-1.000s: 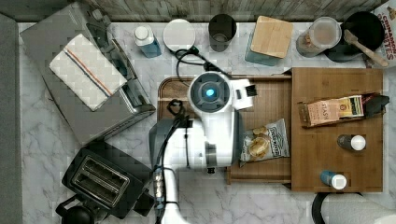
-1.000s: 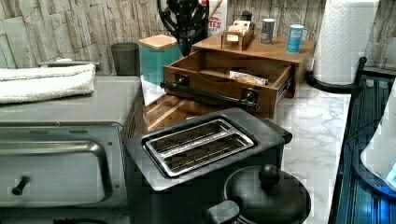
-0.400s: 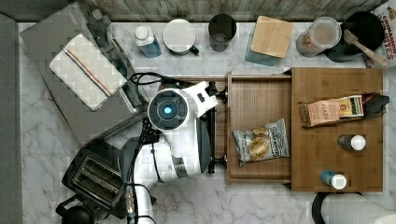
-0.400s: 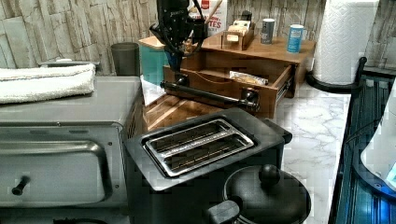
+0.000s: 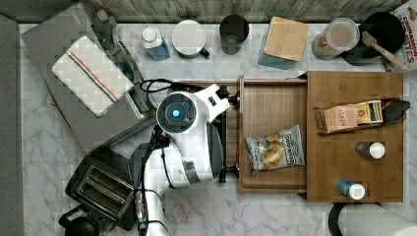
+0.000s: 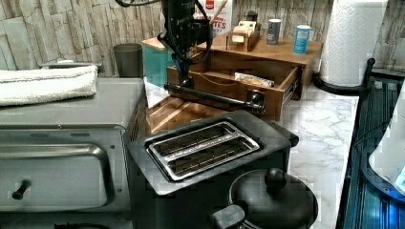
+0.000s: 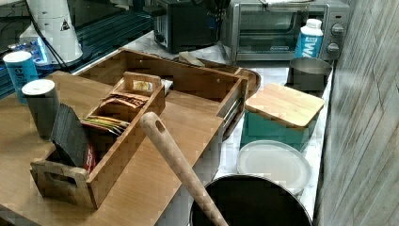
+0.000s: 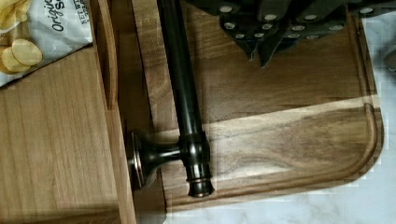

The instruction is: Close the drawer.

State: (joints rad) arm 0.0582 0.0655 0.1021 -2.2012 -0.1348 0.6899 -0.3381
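The drawer (image 5: 273,105) stands pulled out of its box (image 5: 354,132), chips (image 5: 275,151) inside. The pincer (image 6: 185,71) hangs at its handle (image 6: 215,97); whether spread or pressed together, I cannot tell.

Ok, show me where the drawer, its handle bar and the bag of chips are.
drawer (image 5: 269,105): top view, bare wooden floor inside it.
handle bar (image 8: 180,79): wrist view, middle of the dark rod.
bag of chips (image 5: 274,150): top view, centre of the bag.
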